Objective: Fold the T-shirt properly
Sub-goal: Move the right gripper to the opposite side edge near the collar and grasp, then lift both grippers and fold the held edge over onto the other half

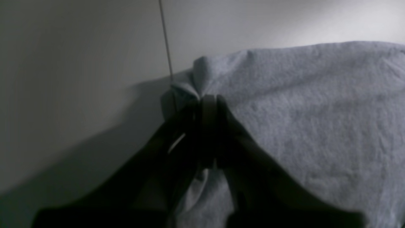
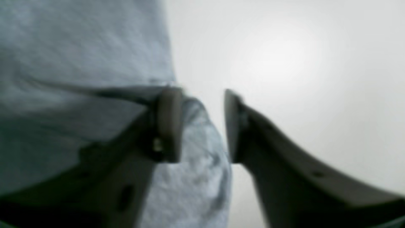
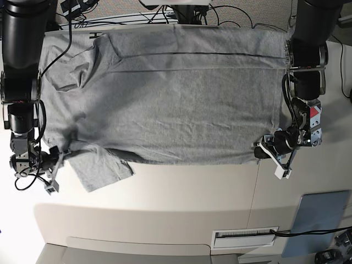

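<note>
Across the far half of the white table (image 3: 181, 192), spread flat, lies the grey T-shirt (image 3: 176, 99), reaching nearly from one side edge to the other, one sleeve (image 3: 102, 170) trailing loose toward the near edge. At the shirt's near corner by the table's right edge in the base view sits the left gripper (image 1: 208, 101), clamped tight on a bunched pinch of the grey cloth, fabric puckered up just beyond the dark fingertips. Over by the table's opposite side edge hangs the right gripper (image 2: 202, 126), jaws parted with a clear gap; one finger (image 2: 169, 123) rests against a fold of the cloth, the other (image 2: 232, 126) stands out over bare table, nothing clamped. Near the table's near right corner lies a flat blue-grey pad (image 3: 322, 223), well apart from the shirt.
</note>
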